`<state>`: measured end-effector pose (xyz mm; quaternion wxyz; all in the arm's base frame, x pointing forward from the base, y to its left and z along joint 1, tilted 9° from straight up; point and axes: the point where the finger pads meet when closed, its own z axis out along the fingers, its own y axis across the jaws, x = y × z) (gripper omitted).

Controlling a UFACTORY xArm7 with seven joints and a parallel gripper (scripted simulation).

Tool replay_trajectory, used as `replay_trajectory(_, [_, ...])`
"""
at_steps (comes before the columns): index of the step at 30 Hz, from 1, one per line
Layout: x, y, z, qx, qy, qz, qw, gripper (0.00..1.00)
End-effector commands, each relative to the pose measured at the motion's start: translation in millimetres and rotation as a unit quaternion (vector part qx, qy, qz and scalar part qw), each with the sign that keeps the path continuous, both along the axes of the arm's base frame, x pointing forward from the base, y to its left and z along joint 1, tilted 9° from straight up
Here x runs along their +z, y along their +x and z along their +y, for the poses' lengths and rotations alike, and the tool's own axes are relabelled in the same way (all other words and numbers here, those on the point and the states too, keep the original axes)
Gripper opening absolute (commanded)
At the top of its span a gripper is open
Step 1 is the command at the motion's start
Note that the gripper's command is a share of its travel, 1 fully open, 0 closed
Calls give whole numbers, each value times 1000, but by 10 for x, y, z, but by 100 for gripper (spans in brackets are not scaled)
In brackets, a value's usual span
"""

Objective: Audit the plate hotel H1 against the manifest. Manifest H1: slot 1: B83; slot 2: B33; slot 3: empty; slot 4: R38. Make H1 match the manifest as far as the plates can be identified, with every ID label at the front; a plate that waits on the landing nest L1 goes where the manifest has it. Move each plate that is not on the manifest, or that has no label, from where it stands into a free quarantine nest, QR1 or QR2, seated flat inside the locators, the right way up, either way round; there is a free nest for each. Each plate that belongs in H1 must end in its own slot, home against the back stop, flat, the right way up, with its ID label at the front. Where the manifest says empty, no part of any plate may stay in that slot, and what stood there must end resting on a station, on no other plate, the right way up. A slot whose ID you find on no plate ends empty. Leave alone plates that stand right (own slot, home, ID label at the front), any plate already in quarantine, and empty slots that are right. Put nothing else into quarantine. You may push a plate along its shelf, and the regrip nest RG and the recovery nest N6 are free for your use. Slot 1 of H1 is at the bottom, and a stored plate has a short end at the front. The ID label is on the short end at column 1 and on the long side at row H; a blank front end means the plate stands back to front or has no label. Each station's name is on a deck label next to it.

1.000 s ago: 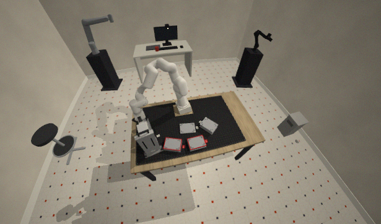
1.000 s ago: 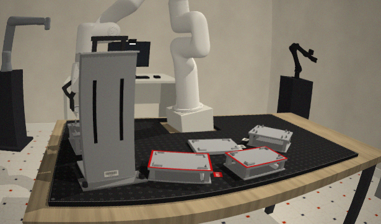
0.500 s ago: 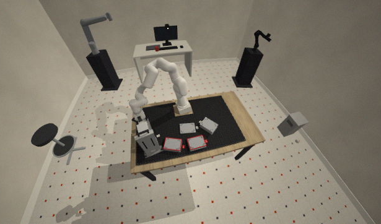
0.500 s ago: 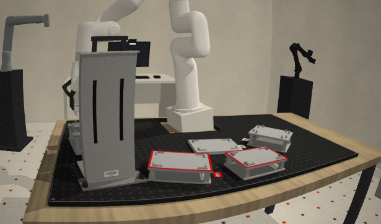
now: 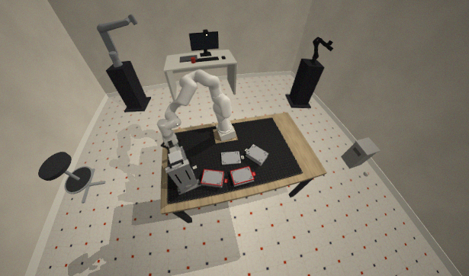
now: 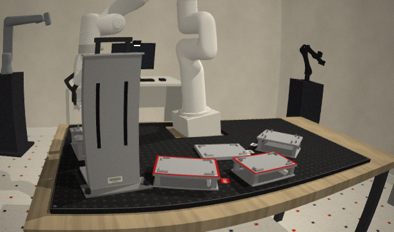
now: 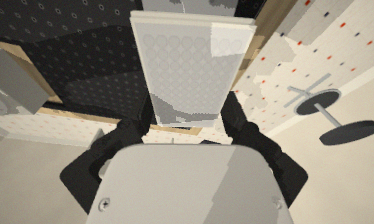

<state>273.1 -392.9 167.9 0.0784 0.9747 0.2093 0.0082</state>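
The plate hotel H1 (image 5: 183,176) is a tall grey tower at the table's left front, and the exterior camera sees it from its closed back (image 6: 111,122). My gripper (image 7: 188,99) (image 5: 173,149) is at the hotel's far side, high up near its top. It is shut on the short end of a pale well plate (image 7: 190,70). The plate lies level and points away from me toward the hotel (image 5: 176,157). Its far end meets a grey part at the top of the wrist view. I see no label on it. I cannot tell which slot it is level with.
Two red-edged quarantine nests (image 6: 186,166) (image 6: 264,163) stand empty to the right of the hotel. A flat nest (image 6: 220,150) and a raised nest (image 6: 279,142) stand behind them. Another nest (image 6: 75,134) sits partly hidden behind the hotel. The arm's base (image 6: 196,123) is at the table's back.
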Motion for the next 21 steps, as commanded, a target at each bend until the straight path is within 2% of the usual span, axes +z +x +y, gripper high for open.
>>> replay_trajectory(1, [155, -1, 15, 0, -1, -1, 1000, 0])
replay_trajectory(17, [650, -26, 90, 0, -1, -1, 1000, 0])
replay_trajectory(21, [716, -29, 100, 0, -1, -1, 1000, 0])
